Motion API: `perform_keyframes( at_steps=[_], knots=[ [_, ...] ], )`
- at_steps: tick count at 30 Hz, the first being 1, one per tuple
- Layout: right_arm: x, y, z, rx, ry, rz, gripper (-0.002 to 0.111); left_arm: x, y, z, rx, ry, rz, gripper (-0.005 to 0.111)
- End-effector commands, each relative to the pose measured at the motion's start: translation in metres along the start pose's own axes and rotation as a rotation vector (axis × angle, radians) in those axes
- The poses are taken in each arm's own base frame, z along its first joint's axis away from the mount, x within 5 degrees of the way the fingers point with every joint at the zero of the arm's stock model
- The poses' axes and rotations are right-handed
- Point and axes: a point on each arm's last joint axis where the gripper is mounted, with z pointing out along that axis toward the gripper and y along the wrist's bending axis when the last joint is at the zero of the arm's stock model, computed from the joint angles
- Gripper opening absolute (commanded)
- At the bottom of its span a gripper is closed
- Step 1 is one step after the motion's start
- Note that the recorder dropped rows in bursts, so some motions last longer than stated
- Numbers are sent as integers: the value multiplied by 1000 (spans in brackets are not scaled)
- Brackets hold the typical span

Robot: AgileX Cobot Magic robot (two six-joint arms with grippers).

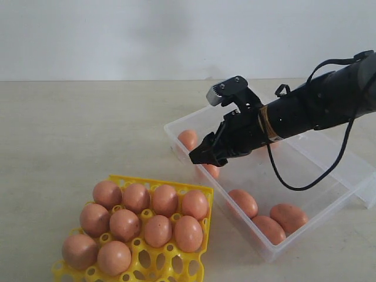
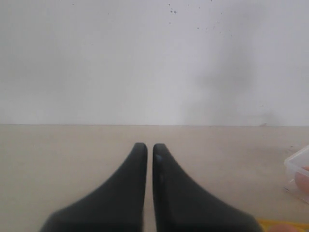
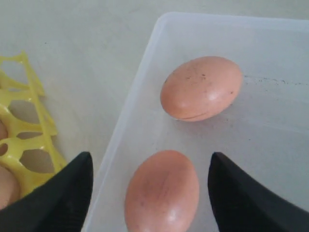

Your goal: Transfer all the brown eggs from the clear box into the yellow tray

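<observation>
Now the right gripper [image 1: 204, 154] is held part open, empty, over an egg [image 3: 161, 193] beside the box [image 1: 252, 176] wall. The left gripper [image 2: 149, 147] is seen closed on nothing. Ten eggs [image 1: 157, 230] are seated in the tray [image 1: 154, 261]; others lie in the box.

On the table [image 1: 70, 129] before me, the egg tray [image 1: 154, 184] sits front left with ten eggs [image 1: 124, 224] in its cups. The box [image 1: 320, 191] lies just to its right and further back. Six eggs show in the box: one in the far left corner, one beneath my right gripper [image 1: 200, 154], one partly hidden behind my right arm, three bunched at the near right end. My left gripper [image 2: 149, 147] points across bare table, with a box corner off to one side.
</observation>
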Motion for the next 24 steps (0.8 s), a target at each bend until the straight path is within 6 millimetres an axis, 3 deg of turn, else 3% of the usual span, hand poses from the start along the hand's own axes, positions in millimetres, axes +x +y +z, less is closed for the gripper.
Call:
perform_keyframes(
  at_steps=[1, 18, 24],
  knots=[
    [-3, -5, -2, 84, -1, 62, 58, -2, 0, 0, -1, -11, -10, 4],
    [-9, -11, -3, 143, -52, 135, 58, -2, 0, 0, -2, -13, -10, 4],
    [-28, -8, -7, 92, -108, 118, 58, -2, 0, 0, -2, -13, -10, 4]
  ],
)
